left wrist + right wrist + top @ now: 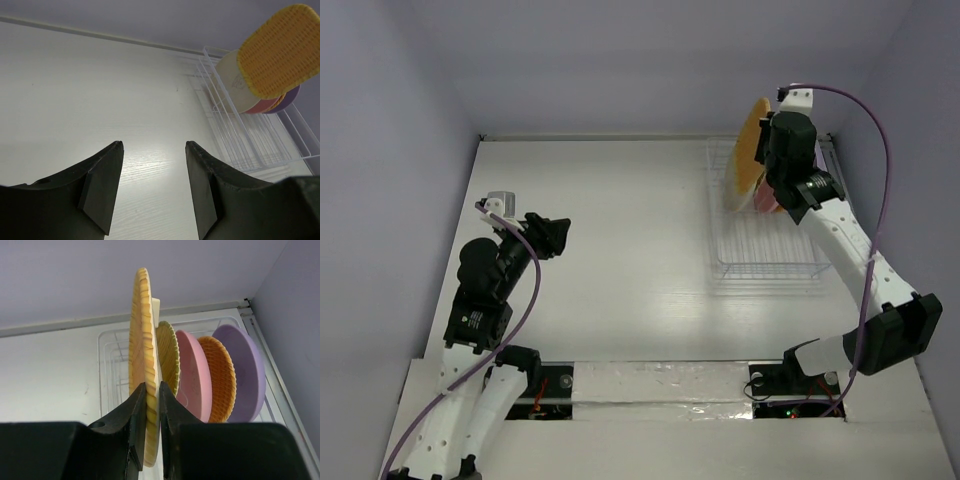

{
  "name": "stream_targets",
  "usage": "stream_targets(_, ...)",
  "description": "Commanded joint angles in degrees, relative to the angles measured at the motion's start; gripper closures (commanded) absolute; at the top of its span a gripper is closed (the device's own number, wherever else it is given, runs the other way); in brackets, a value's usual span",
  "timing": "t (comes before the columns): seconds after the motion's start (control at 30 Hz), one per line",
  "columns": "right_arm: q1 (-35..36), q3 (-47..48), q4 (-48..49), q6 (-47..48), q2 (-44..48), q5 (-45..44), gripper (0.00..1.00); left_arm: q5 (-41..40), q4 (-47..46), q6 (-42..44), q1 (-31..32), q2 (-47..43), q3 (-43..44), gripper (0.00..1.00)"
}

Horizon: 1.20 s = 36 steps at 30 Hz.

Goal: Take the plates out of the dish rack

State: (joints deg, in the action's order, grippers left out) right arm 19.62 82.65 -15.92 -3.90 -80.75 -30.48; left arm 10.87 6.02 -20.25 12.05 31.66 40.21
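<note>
My right gripper (152, 390) is clenched on the tan-orange rounded-square plastic plate (141, 330), lifted above the white wire dish rack (765, 258) where five other plates (192, 370) stand slotted, while my left gripper (154, 145) hangs released, so unloading looks barely begun.

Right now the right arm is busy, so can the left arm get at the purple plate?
Probably not: the left arm is far across the table from the dish rack, and the purple plate stands farthest from it, behind the other plates.
</note>
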Motion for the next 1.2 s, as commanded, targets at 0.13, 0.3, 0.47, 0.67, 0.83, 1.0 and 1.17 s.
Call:
stream_targets(0.13, 2.0, 0.4, 7.9, -6.9, 8.0, 4.5, 1.0, 0.6, -2.3, -0.2, -1.1, -0.1, 2.2, 0.51)
stream_targets(0.3, 8.1, -1.1, 11.9, -14.1, 8.3, 11.5, 1.0, -1.1, -1.5, -0.1, -1.6, 0.0, 2.4, 0.51)
stream_targets(0.47, 14.3, -1.4, 20.1, -23.3, 3.2, 21.8, 1.0, -3.1, -0.8, -0.3, -2.1, -0.2, 2.7, 0.52)
stream_targets(0.67, 20.4, 1.9, 26.8, -32.2, -9.8, 25.1, 1.0, -3.8, -0.6, -0.4, -2.1, -0.3, 2.8, 0.52)
stream_targets(0.83, 23.6, 7.0, 30.5, -38.9, -23.4, 26.1, 1.0, -3.9, -0.7, -0.5, -2.1, -0.2, 2.7, 0.52)
stream_targets(1.0, 25.8, 13.3, 31.0, -45.5, -33.9, 25.9, 1.0, -3.8, -0.8, -0.5, -2.1, -0.3, 2.7, 0.52)
stream_targets(1.17, 27.1, 15.2, 31.3, -51.0, -40.3, 24.6, 1.0, -2.9, -1.1, -0.5, -2.1, -0.1, 2.5, 0.52)
